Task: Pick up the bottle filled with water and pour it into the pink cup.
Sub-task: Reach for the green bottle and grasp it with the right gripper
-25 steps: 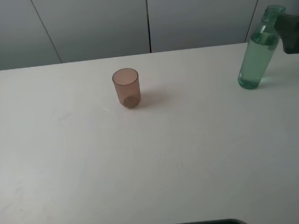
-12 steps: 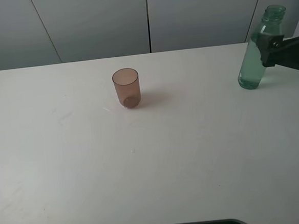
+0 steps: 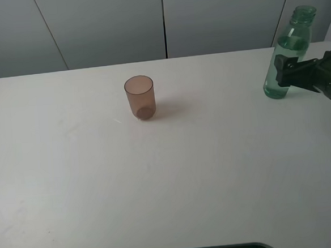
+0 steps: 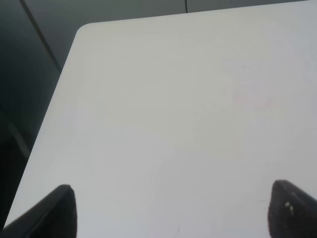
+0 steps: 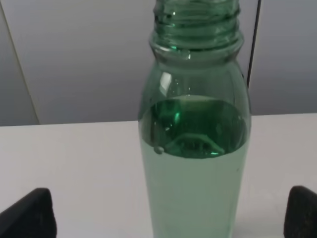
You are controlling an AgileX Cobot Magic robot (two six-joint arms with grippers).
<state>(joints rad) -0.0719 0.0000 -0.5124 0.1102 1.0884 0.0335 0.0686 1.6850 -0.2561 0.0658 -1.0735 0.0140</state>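
Bottle (image 3: 292, 41) is stood upright at far R of table (image 3: 214, 171), near back edge, long axis vertical. R gripper (image 3: 283, 70) is set level w/ bottle's lower-mid body, arm reaching in from the R. Its jaws are spread wide: in wrist view the fingers (image 5: 27, 213) flank the bottle, which lies straight ahead btwn them. No contact can be made out.

L gripper (image 4: 171, 210) is also parted, over bare table w/ no bottle in its view. R arm is judged much nearer.

Cup (image 3: 140, 97) is upright, well apart to L of bottle.

Bottle: slim, translucent green, ribbed neck, no cap. Water is seen up to approx the shoulder, so spill risk is judged high if tilted early.
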